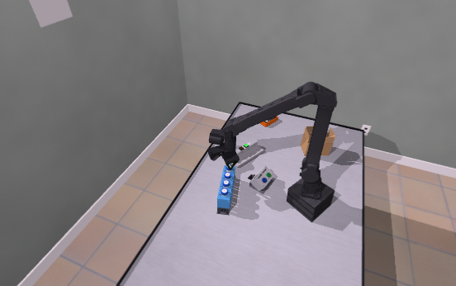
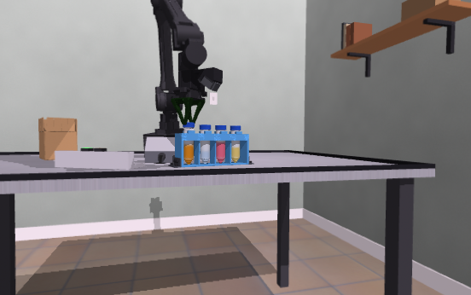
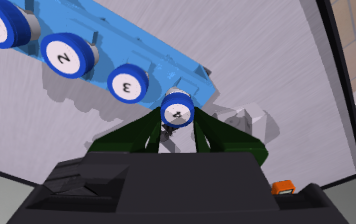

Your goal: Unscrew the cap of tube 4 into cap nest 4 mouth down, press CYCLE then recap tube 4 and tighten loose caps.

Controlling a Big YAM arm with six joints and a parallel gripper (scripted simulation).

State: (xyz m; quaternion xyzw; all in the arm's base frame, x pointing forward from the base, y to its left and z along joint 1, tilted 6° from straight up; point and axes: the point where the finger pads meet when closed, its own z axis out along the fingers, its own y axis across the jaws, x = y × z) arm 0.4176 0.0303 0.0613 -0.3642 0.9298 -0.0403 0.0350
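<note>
The blue decapping station (image 1: 223, 202) (image 2: 213, 137) holds four tubes. My gripper (image 1: 230, 166) (image 2: 188, 123) (image 3: 177, 111) is shut on the cap of tube 4, whose blue rim and white top show between the fingertips. That cap is over the neck of tube 4 and stands a little higher than the others, seemingly slightly tilted. Cap 3 (image 2: 205, 127) (image 3: 128, 83), cap 2 (image 2: 220, 128) (image 3: 68, 56) and cap 1 (image 1: 224, 191) (image 2: 235, 128) are on their tubes. On the cap tray (image 2: 94, 160) the green lamp (image 1: 246, 145) is lit and the amber lamp (image 1: 241, 148) is dark.
The key housing (image 1: 258, 184), with blue CYCLE key (image 1: 264, 180) and green READY key (image 1: 268, 175), stands between station and arm base. A cardboard box (image 2: 58, 141) and an orange object (image 1: 269, 121) (image 3: 283, 187) are further off.
</note>
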